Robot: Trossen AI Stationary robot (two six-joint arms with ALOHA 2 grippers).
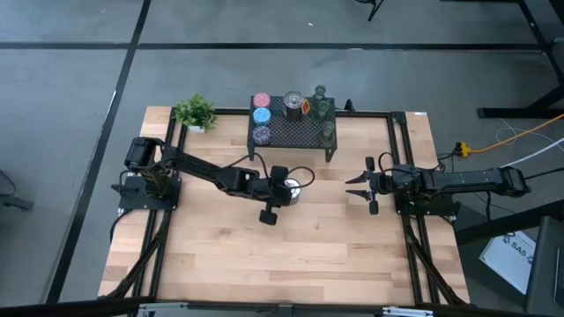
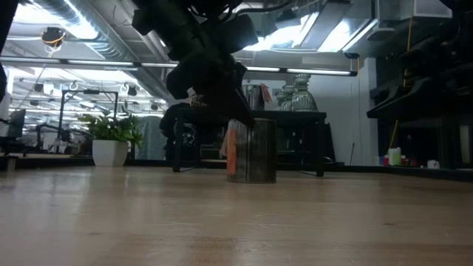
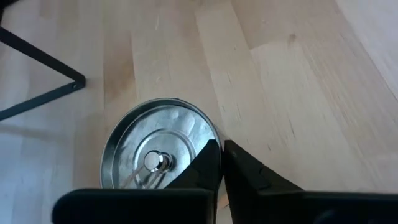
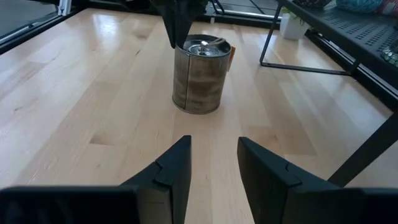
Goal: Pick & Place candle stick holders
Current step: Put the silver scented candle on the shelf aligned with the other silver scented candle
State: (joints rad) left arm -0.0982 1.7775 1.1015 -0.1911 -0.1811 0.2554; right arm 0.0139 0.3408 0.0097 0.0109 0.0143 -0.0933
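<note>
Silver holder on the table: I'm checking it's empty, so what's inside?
The inside of the silver holder can't be seen, only its metal lid with a central stud shows; the left gripper covers part of it.

Bare worktop (image 1: 264, 264) lies open between right gripper (image 1: 363, 188) and silver-and-orange holder (image 4: 200, 74); left gripper (image 1: 284, 189) crowds that holder's rim, mesh stand (image 1: 298, 132) blocks the far side.
</note>
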